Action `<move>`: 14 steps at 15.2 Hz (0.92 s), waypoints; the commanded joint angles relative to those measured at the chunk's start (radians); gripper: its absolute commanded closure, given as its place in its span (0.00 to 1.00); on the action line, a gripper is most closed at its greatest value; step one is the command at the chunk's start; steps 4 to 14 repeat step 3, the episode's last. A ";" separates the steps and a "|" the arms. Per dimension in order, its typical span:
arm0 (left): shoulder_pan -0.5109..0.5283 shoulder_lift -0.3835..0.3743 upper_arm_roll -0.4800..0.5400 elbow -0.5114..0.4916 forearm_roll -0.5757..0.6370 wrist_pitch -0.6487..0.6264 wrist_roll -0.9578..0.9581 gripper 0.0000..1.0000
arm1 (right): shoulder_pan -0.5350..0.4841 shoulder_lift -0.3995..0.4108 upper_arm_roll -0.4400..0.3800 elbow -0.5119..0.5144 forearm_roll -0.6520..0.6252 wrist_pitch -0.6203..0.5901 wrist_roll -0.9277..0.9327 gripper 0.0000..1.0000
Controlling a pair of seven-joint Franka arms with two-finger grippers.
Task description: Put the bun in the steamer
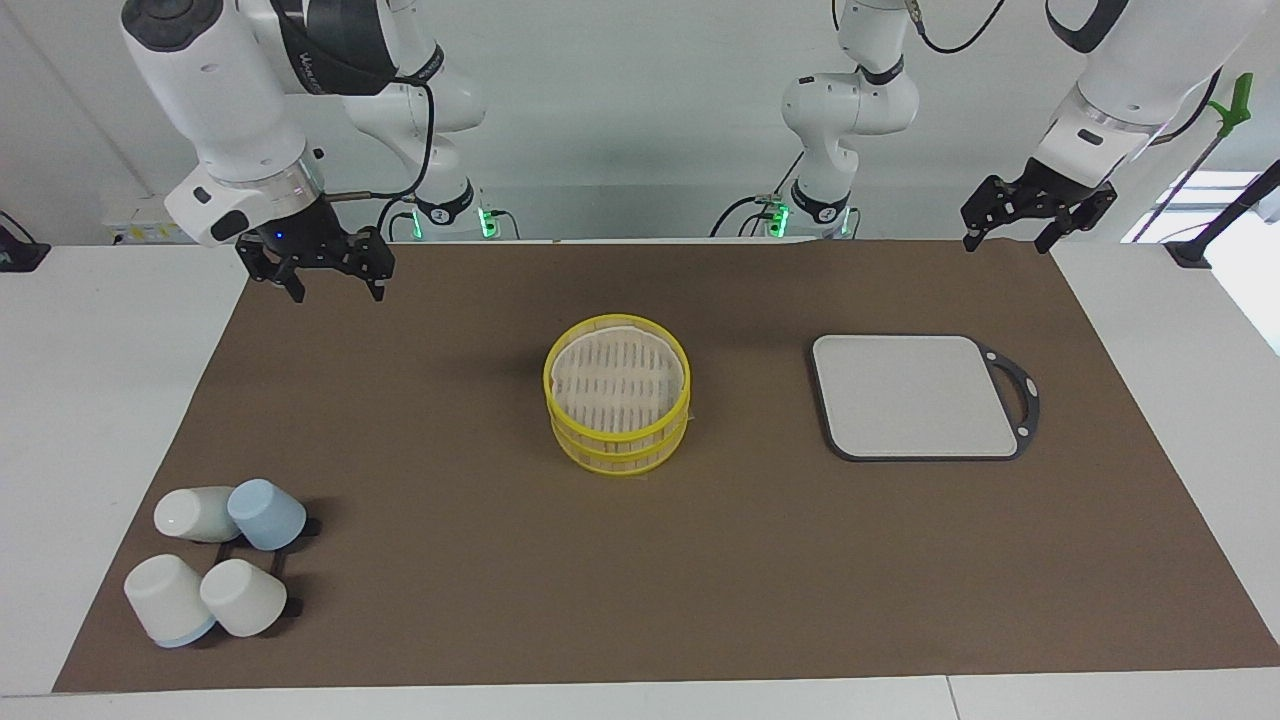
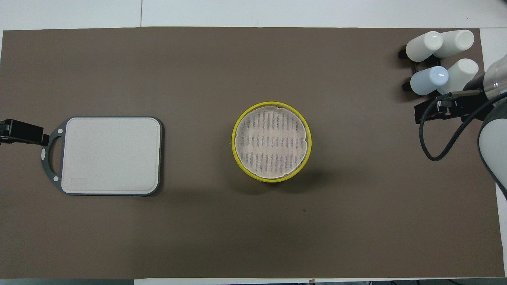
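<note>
The steamer (image 1: 617,388) is a yellow-rimmed basket stacked on a matching tier in the middle of the brown mat; its pale slatted floor (image 2: 271,143) holds nothing. The bun is not in view. My right gripper (image 1: 338,292) is open and empty, raised over the mat's edge at the right arm's end; it also shows in the overhead view (image 2: 445,107). My left gripper (image 1: 1006,242) is open and empty, raised over the mat's corner at the left arm's end, and it shows in the overhead view (image 2: 20,132) beside the board's handle.
A grey cutting board (image 1: 915,395) with a dark handle lies toward the left arm's end. Several upturned white and blue cups (image 1: 222,565) sit on a black rack at the right arm's end, farther from the robots.
</note>
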 commanded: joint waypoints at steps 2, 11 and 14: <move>0.013 -0.012 -0.010 -0.010 -0.014 0.002 0.010 0.00 | 0.000 -0.019 -0.003 -0.026 0.015 0.017 -0.030 0.00; 0.013 -0.012 -0.010 -0.010 -0.014 0.002 0.009 0.00 | 0.000 -0.019 -0.003 -0.026 0.015 0.017 -0.030 0.00; 0.013 -0.012 -0.010 -0.010 -0.014 0.002 0.009 0.00 | 0.000 -0.019 -0.003 -0.026 0.015 0.017 -0.030 0.00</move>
